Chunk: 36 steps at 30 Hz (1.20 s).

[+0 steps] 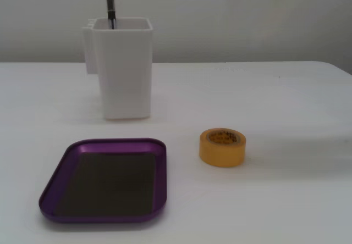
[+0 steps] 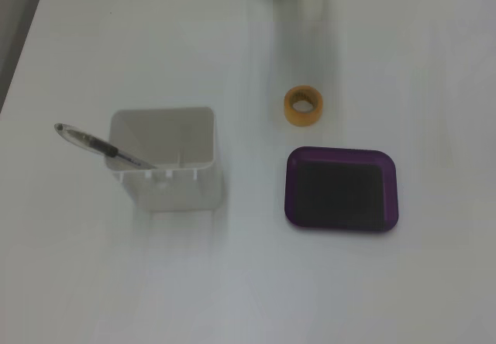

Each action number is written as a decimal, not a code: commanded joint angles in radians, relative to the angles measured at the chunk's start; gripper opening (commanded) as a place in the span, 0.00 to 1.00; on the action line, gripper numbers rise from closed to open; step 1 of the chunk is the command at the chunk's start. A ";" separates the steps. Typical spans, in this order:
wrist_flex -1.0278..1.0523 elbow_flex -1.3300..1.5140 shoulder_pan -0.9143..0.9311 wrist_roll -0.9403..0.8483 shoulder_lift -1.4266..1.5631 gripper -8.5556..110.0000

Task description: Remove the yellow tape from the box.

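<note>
The yellow tape sits flat on the white desk, out of the purple box and just beside it. The box holds nothing. A white container holds a pen. The end effector isn't visible, so I can't tell its grip.

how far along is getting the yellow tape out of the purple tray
It looks done: the yellow tape sits on the white table beside the purple tray, apart from it, and the tray's dark bottom is bare. Nothing is in hand; only a scrap of the arm shows at the top edge, its claw unseen. Nothing visible remains.
</note>
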 commanded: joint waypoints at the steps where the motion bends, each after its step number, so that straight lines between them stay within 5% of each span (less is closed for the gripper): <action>1: 0.002 0.126 0.011 0.005 0.193 0.17; 21: -0.114 1.160 0.141 0.012 1.220 0.17; 32: -0.141 1.282 0.143 0.011 1.154 0.16; 36: -0.140 1.282 0.143 0.078 1.155 0.06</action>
